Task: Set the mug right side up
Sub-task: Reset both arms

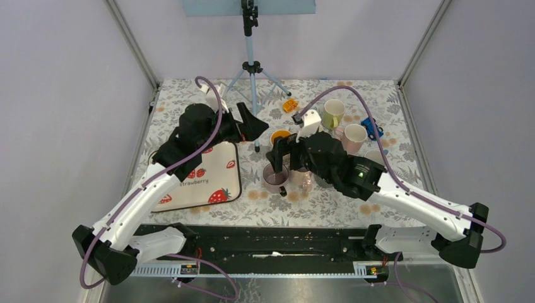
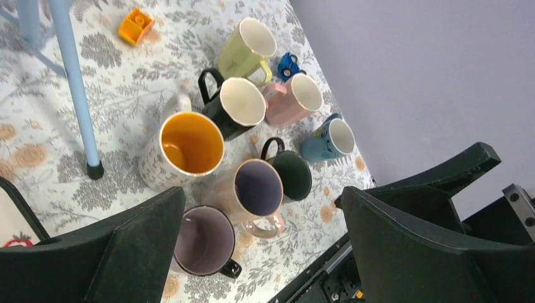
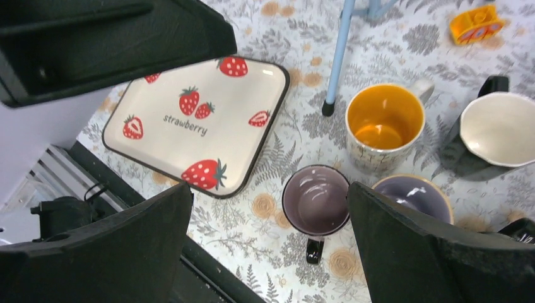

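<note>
My right hand [image 3: 268, 192] is spread wide and empty, hovering over the mauve ceramic mug with a black handle [image 3: 315, 201]. The mug stands upright on the floral desk [image 3: 296, 132]. My left hand [image 2: 260, 194] is also wide open and empty.

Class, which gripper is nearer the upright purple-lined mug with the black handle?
Right. The right gripper hovers open just over the purple-lined mug; the left gripper sits farther off, up and left beside the tripod.
</note>
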Tool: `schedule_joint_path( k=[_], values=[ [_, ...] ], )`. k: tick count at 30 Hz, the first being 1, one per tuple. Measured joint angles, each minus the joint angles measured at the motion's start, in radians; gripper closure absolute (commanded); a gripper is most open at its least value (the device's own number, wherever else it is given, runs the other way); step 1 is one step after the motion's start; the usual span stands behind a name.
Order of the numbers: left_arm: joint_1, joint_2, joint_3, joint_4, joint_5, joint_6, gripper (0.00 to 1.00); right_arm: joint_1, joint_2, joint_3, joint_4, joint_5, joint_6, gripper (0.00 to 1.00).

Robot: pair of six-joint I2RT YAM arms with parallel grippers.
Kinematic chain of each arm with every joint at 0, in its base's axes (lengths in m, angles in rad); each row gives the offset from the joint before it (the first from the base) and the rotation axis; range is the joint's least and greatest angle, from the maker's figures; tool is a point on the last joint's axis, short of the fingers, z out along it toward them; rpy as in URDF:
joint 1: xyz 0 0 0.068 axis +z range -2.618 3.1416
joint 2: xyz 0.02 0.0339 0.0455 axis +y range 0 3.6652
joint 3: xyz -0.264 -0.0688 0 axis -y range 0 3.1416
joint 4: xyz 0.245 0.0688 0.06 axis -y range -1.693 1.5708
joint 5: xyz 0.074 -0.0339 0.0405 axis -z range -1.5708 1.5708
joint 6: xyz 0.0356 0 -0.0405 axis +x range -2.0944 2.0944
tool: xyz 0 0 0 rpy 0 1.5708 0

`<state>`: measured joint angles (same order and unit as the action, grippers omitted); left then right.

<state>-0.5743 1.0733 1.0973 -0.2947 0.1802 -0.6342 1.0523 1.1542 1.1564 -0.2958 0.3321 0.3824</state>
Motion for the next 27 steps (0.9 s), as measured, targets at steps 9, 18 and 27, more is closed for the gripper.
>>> schedule_joint_path(
  k=[9,18,27],
  values=[
    [0.000,0.099,0.221,-0.086,-0.072,0.063,0.01,-0.003,-0.120,0.001,0.086,0.055,-0.073,0.00],
    [0.000,0.105,0.280,-0.116,-0.136,0.114,0.01,-0.005,-0.182,-0.010,0.182,0.073,-0.109,0.00],
    [0.000,0.105,0.280,-0.122,-0.161,0.139,0.01,-0.005,-0.163,-0.020,0.182,0.071,-0.117,0.00]
  ],
)
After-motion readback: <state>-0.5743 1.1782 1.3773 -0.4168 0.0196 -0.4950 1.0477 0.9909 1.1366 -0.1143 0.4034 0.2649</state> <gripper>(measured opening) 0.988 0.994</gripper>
